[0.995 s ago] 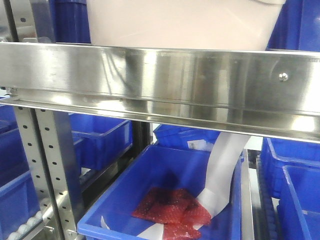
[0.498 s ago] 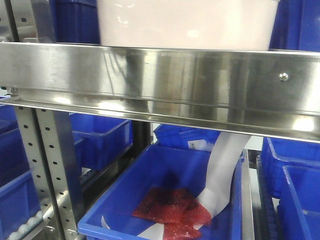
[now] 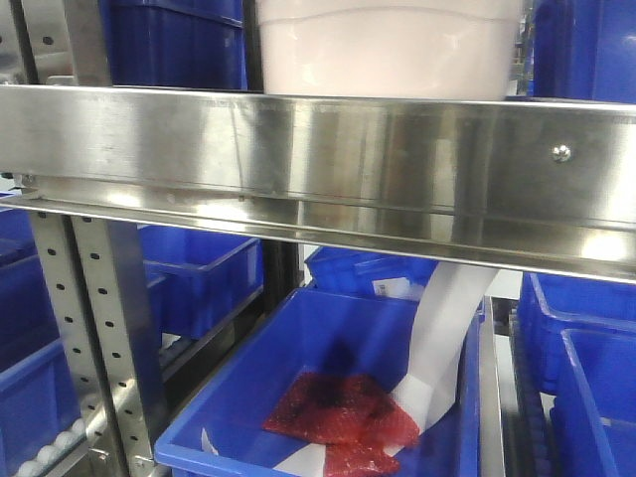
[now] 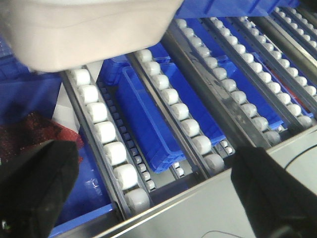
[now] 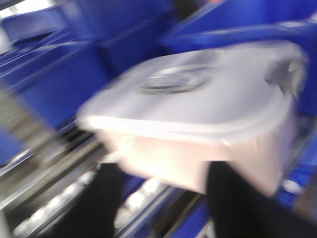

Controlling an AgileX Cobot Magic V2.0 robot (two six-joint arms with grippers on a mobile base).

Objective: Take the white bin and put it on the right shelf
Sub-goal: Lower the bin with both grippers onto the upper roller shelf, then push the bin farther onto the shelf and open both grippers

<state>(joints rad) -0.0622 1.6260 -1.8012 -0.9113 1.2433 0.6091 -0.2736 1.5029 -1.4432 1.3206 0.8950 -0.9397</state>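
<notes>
White bin (image 5: 198, 109) fills the blurred right wrist view. Its near wall shows between the two dark right fingers (image 5: 101, 198), which stand apart; whether they clamp it I cannot tell. The left fingers (image 4: 39, 188) are spread wide with nothing between them, above the roller tracks (image 4: 106, 134). The bin's pale underside shows over those rollers at the upper left. Seen from the front, the bin stands behind the shiny front rail of the right shelf (image 3: 318, 149), between blue crates (image 3: 179, 45). Below, a lower crate (image 3: 248, 378) holds red packets (image 3: 338, 412).
</notes>
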